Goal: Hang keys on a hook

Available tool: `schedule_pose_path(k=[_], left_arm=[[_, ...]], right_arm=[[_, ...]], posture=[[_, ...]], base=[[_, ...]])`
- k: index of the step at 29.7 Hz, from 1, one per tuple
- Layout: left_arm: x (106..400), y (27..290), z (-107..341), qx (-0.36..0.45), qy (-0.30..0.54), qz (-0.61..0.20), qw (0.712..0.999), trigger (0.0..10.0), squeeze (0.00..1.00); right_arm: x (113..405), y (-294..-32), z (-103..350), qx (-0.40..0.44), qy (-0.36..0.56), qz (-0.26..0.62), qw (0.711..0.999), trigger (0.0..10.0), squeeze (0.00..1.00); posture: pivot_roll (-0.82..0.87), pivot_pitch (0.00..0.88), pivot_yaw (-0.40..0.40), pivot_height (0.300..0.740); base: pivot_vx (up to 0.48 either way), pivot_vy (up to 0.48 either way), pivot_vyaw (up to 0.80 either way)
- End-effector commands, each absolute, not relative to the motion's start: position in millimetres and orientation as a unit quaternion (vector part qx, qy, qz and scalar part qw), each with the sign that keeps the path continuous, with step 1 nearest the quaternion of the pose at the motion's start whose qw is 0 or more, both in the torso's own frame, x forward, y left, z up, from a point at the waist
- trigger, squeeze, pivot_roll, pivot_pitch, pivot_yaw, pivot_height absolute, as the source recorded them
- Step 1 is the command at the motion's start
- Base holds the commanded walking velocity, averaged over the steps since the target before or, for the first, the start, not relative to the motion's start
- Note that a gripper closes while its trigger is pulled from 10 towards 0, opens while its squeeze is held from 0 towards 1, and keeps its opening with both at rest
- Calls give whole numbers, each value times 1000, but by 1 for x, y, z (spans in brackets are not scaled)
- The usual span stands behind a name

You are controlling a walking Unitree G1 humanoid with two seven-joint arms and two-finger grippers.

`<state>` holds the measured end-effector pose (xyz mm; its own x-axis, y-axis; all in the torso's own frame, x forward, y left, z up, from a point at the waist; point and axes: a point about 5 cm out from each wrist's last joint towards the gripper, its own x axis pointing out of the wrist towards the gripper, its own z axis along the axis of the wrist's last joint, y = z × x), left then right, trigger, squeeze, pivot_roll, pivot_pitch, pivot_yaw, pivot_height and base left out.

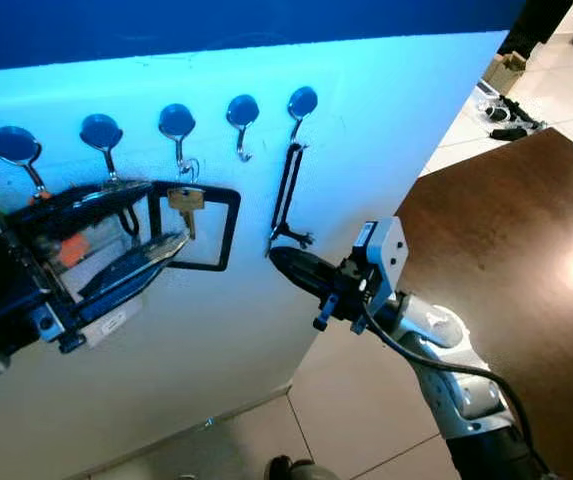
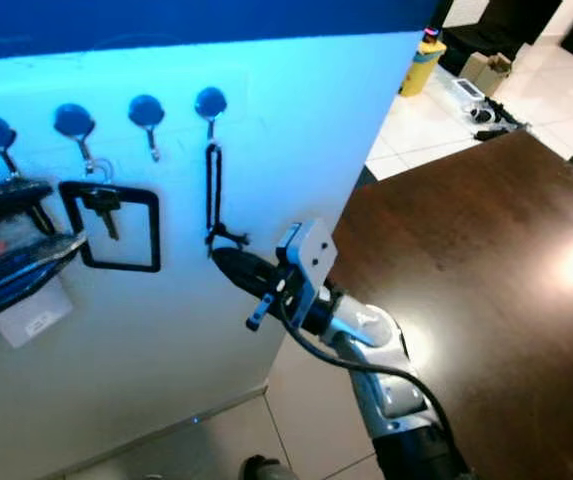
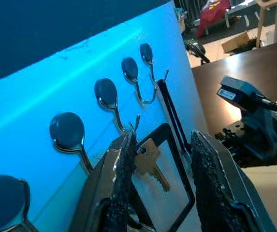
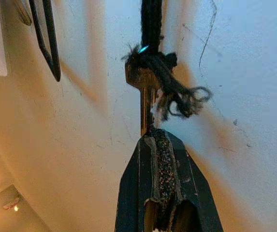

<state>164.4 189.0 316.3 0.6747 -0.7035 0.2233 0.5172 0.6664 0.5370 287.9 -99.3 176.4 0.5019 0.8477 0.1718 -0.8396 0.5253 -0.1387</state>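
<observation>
Brass key [image 4: 145, 104] on frayed black cord [image 1: 288, 190] hangs from rightmost round-capped metal hook [image 1: 301, 105]; right gripper [image 4: 158, 145] pinches its blade, mostly hidden. Left gripper [image 3: 162, 159], rough-padded fingers spread, frames second brass key [image 3: 152, 162].

A dark brown bench [image 1: 506, 250] stands at three o'clock on a pale tiled floor [image 1: 356, 410]. A yellow container [image 2: 422, 62] and cardboard boxes [image 2: 488, 68] sit at one o'clock beyond it.
</observation>
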Motion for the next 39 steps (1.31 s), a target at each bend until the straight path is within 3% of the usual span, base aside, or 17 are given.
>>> schedule_pose_path(k=[1, 30, 39], left_arm=[[165, 191, 322, 219, -229, -328, 890, 10000, 0], [170, 190, 324, 181, -245, -324, 896, 10000, 0], [171, 190, 324, 189, -244, -321, 895, 10000, 0]], right_arm=[[290, -102, 177, -11, -110, 482, 869, 10000, 0], [293, -103, 178, -14, -113, 481, 869, 10000, 0], [292, -102, 177, -14, -113, 483, 868, 10000, 0]], posture=[[144, 26, -28, 740], [140, 4, -35, 740], [141, 7, -32, 740]], base=[[0, 0, 0], [0, 0, 0], [-412, 0, 0]])
